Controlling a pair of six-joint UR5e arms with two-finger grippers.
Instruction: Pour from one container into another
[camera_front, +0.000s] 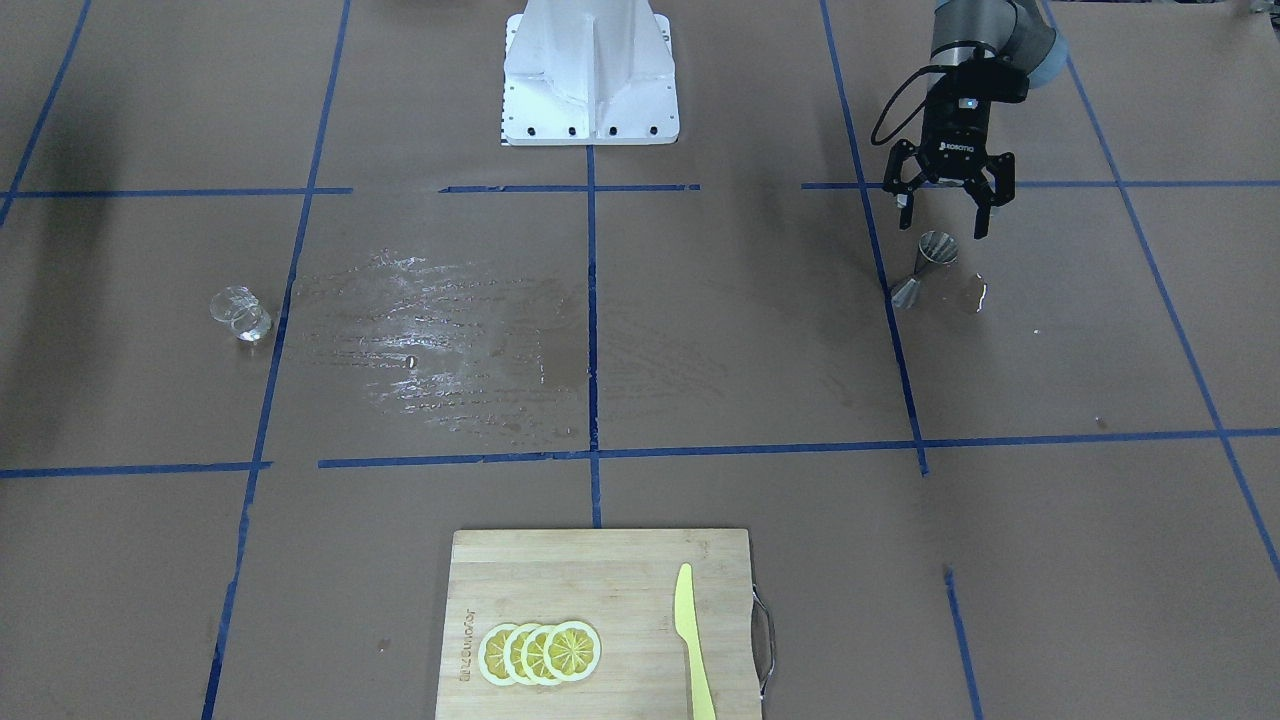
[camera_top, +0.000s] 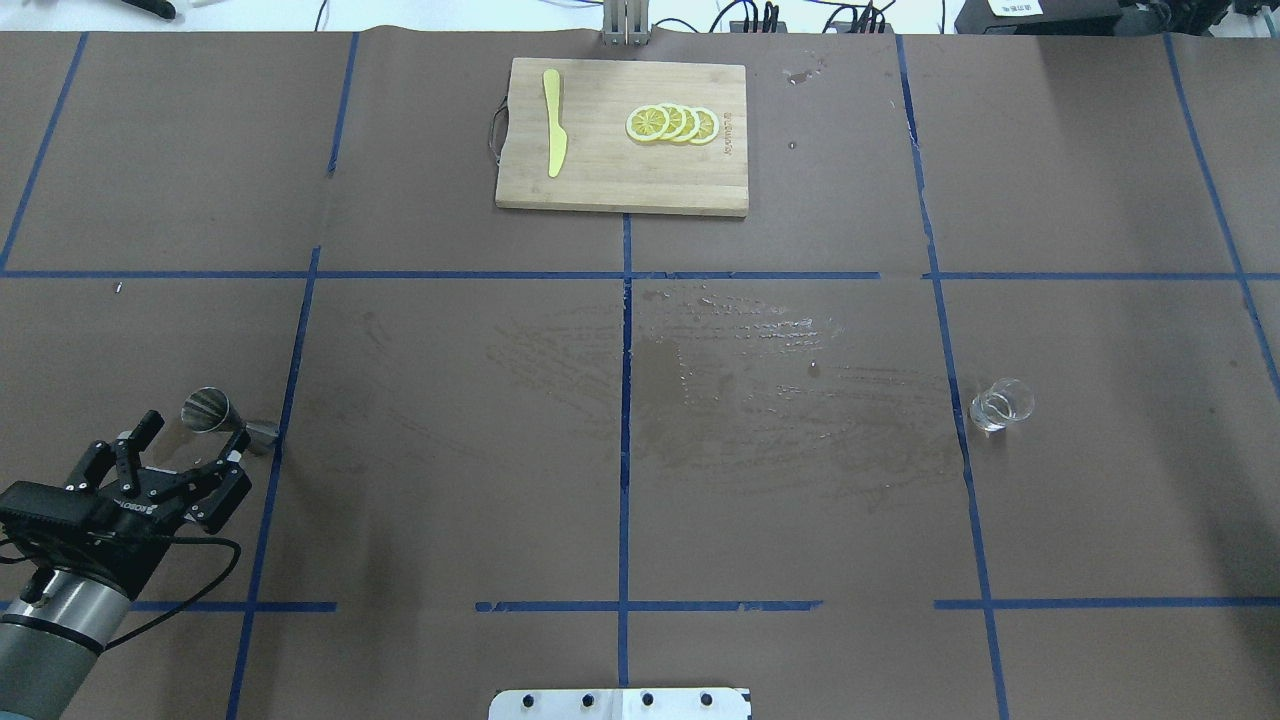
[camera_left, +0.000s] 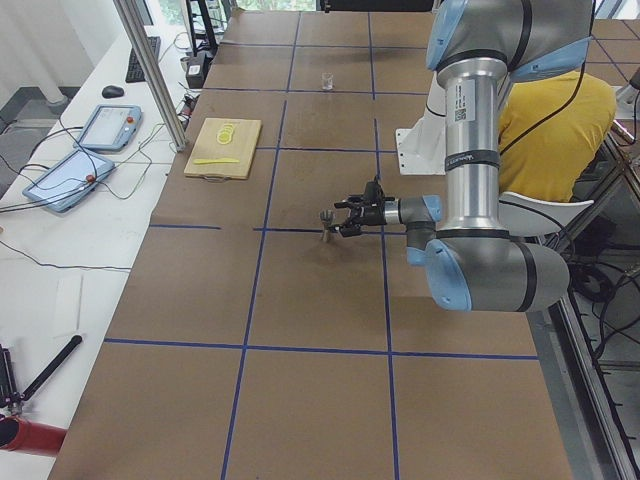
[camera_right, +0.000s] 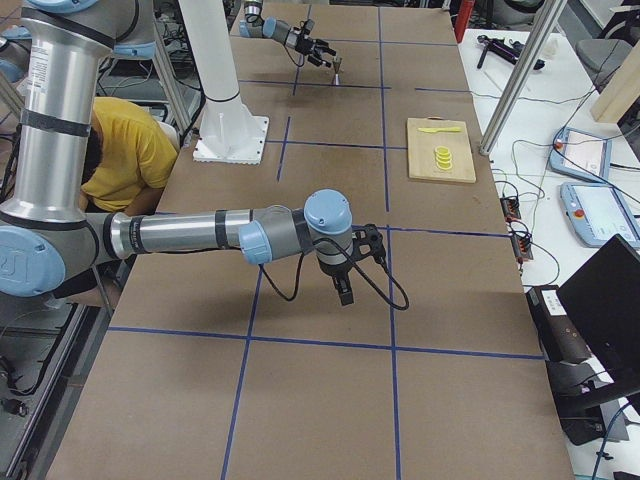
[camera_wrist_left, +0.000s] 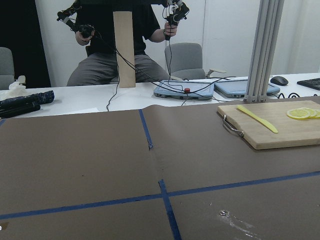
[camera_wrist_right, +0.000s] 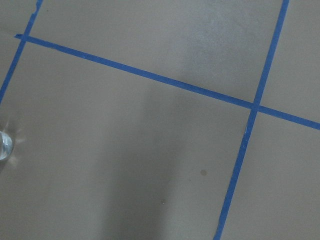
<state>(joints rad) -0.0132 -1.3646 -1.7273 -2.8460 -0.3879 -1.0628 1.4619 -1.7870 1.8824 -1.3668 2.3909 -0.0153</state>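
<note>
1. Two pincers: my left pincer hangs fingers apart just behind the standing jigger, probably to steady it.
2. Right pincer: open and empty above the table.
3. Glass cup stands well apart, across the wet patch, ungrasped.

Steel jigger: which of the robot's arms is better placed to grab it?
Left. The left hand, open, hovers just beside the jigger; the right hand is far from it.
</note>
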